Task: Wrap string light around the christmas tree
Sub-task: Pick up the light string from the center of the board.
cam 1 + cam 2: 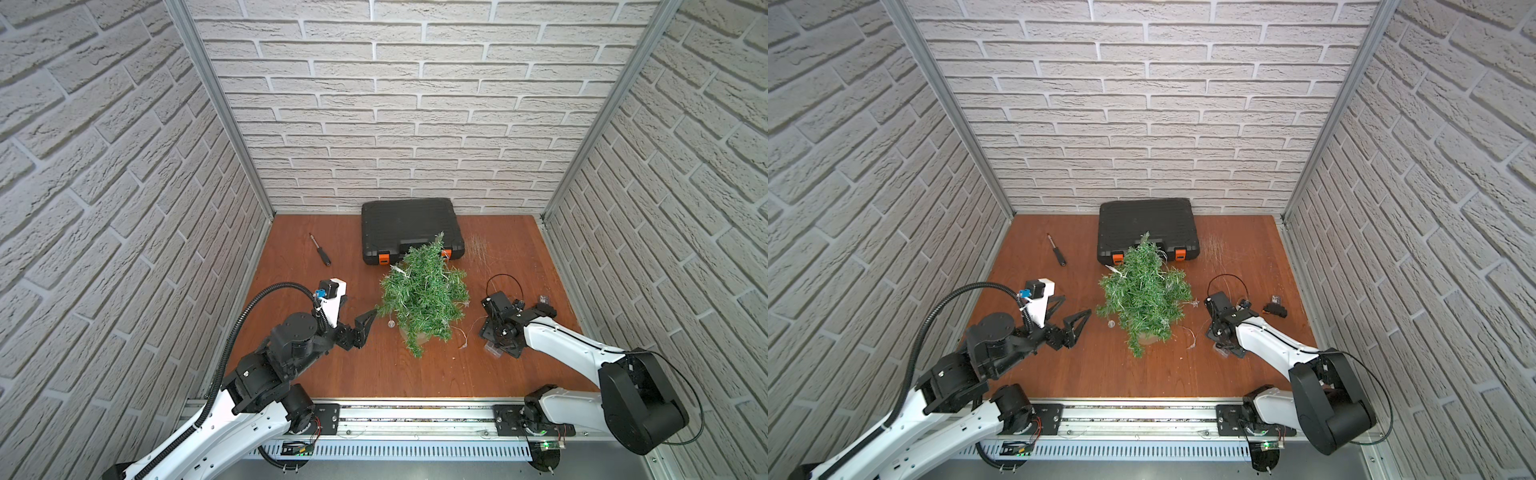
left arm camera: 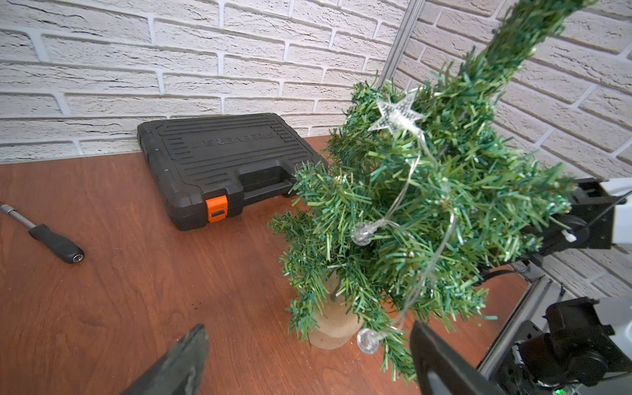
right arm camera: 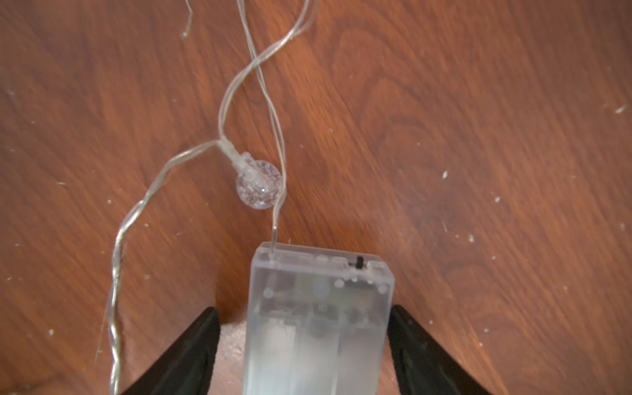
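We see the string light draped through the tree mid-table, while its box lies flat on the table to the right of the pot, far nearer the right gripper than the left gripper. The right jaws straddle the box's short width, its long axis running back between them; a gap shows on one side, so we judge it unclamped. The left gripper gapes wide and empty at the tree's left branches.

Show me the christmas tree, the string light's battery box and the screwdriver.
christmas tree (image 1: 424, 299): in a top view, middle of its green branches.
battery box (image 3: 319, 321): right wrist view, its clear top face.
screwdriver (image 2: 56, 242): left wrist view, its black handle.
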Action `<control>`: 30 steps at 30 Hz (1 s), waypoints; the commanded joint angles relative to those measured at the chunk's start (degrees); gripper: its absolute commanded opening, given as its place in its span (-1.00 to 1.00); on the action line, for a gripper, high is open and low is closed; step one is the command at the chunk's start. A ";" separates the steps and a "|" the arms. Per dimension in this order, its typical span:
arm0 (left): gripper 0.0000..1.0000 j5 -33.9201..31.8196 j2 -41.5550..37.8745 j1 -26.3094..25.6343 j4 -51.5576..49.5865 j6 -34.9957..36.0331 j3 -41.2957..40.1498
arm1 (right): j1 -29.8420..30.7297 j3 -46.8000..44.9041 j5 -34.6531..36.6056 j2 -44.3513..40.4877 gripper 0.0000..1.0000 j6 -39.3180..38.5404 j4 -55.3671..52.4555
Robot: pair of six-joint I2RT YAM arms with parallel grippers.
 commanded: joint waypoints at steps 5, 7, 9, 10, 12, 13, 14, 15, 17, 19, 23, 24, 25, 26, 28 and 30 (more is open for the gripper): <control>0.83 -1.53 0.54 -0.30 -0.13 -0.36 0.11 | 0.38 -0.14 2.23 0.80 0.45 0.71 0.55; 0.83 -1.48 0.75 -0.34 0.05 -0.45 0.09 | 0.36 -0.04 2.39 1.03 0.38 0.71 0.77; 0.83 -1.52 0.90 -0.29 -0.12 -0.55 0.14 | 0.38 0.20 2.40 1.31 0.32 0.55 0.95; 0.83 -1.46 0.98 -0.32 -0.25 -0.54 0.14 | 0.37 0.31 2.51 1.46 0.27 0.47 0.95; 0.83 -1.43 0.94 -0.35 -0.29 -0.62 0.15 | 0.36 0.42 2.64 1.67 0.20 0.38 1.20; 0.83 -1.36 0.92 -0.29 -0.29 -0.65 0.14 | 0.36 0.46 2.61 1.81 0.13 0.28 1.35; 0.83 -1.34 0.91 -0.34 -0.43 -0.72 0.28 | 0.36 0.56 2.34 1.89 0.04 0.02 1.57; 0.83 -1.32 0.85 -0.27 -0.63 -0.81 0.50 | 0.33 0.67 2.10 1.87 -0.04 -0.03 1.43; 0.83 -1.57 0.82 -0.32 -1.78 -0.81 1.53 | 0.36 1.29 1.81 0.90 -0.13 -0.52 0.92; 0.82 -2.05 0.57 -0.30 -2.86 -0.78 2.64 | 0.36 2.32 3.17 -1.25 -0.23 -1.33 -0.77; 0.82 -1.62 1.02 -0.35 -3.21 0.00 4.39 | 0.29 7.47 8.98 -7.48 -0.27 -4.27 -7.09; 0.80 -0.95 1.35 -0.33 -3.15 0.09 4.99 | 0.30 9.37 10.50 -9.20 -0.28 -5.47 -8.60; 0.79 -0.46 1.79 -0.34 -3.19 0.06 5.60 | 0.28 11.10 11.79 -10.43 -0.28 -6.77 -9.65; 0.77 0.12 2.46 -0.32 -3.15 -0.12 6.46 | 0.31 13.58 13.51 -11.68 -0.29 -8.06 -10.98; 0.75 2.07 3.86 -0.32 -2.74 -0.04 8.23 | 0.17 18.52 16.59 -13.37 -0.29 -10.84 -12.99; 0.73 4.24 5.49 -0.42 -1.73 0.51 9.95 | 0.18 24.28 19.26 -14.28 -0.28 -14.48 -13.90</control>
